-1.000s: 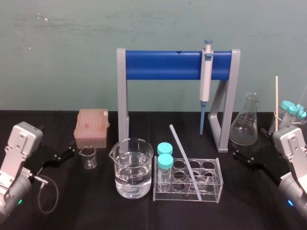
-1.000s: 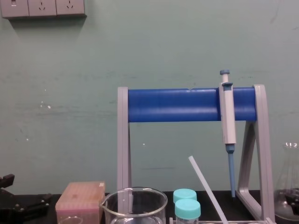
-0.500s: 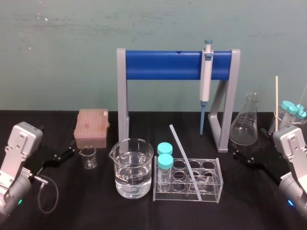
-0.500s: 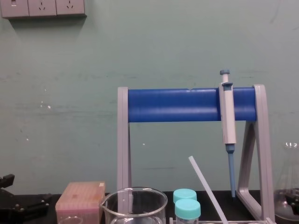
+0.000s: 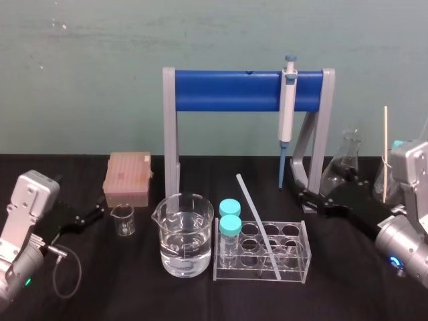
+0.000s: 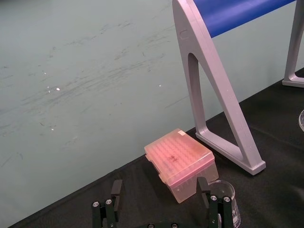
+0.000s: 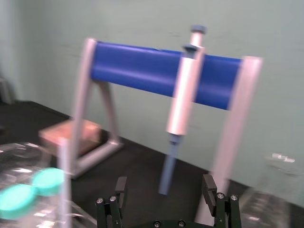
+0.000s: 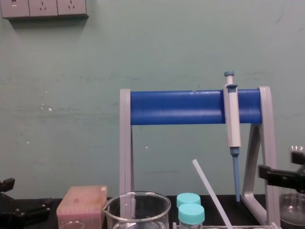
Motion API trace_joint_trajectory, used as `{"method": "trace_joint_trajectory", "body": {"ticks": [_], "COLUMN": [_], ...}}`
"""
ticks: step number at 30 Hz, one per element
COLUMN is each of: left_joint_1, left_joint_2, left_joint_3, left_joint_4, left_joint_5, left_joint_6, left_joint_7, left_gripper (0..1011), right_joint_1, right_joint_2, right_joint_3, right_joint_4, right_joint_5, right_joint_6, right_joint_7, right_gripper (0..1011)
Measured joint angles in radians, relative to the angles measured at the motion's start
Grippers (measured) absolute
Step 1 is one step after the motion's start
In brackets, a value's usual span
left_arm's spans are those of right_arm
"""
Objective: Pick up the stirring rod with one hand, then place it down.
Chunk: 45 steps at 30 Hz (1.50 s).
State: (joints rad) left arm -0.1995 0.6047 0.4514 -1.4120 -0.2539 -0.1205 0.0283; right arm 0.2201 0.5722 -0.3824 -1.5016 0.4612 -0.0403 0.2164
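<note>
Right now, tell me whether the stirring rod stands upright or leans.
Leaning: the stirring rod sits in the rack, top tilted left; the right gripper, open, is apart from it.

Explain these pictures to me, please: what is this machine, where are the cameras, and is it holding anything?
This is a two-armed robot at a black table. One picture comes from its head, one from its chest, and two from cameras on its wrists, looking out past the jaws. The left gripper is near a small beaker. The right gripper stretches toward the test tube rack. Both sets of jaws stand open, holding nothing. The stirring rod leans in that rack, untouched. Also there: a large beaker of clear liquid, a pink box, a pipette hanging on a blue stand, and a flask.
</note>
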Motion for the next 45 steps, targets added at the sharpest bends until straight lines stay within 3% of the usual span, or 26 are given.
{"method": "trace_joint_trajectory", "body": {"ticks": [7, 12, 20, 27, 38, 45], "left_joint_1": [0.0, 0.0, 0.0, 0.0, 0.0, 0.0], "left_joint_2": [0.0, 0.0, 0.0, 0.0, 0.0, 0.0], "left_joint_3": [0.0, 0.0, 0.0, 0.0, 0.0, 0.0], "left_joint_4": [0.0, 0.0, 0.0, 0.0, 0.0, 0.0], "left_joint_5": [0.0, 0.0, 0.0, 0.0, 0.0, 0.0], "left_joint_6": [0.0, 0.0, 0.0, 0.0, 0.0, 0.0], "left_joint_7": [0.0, 0.0, 0.0, 0.0, 0.0, 0.0], "left_gripper": [1000, 1000, 1000, 1000, 1000, 1000], "right_joint_1": [0.0, 0.004, 0.054, 0.121, 0.17, 0.178], "right_joint_2": [-0.013, -0.013, -0.017, -0.053, -0.095, -0.102], "right_joint_3": [0.007, -0.003, -0.055, -0.099, -0.122, -0.126], "right_joint_4": [-0.056, -0.075, -0.057, 0.005, 0.074, 0.084], "right_joint_5": [0.11, 0.128, 0.11, 0.072, 0.044, 0.032], "right_joint_6": [0.113, 0.155, 0.198, 0.224, 0.227, 0.218], "right_joint_7": [0.13, 0.195, 0.259, 0.271, 0.277, 0.277], "right_gripper": [1003, 1003, 1003, 1003, 1003, 1003]}}
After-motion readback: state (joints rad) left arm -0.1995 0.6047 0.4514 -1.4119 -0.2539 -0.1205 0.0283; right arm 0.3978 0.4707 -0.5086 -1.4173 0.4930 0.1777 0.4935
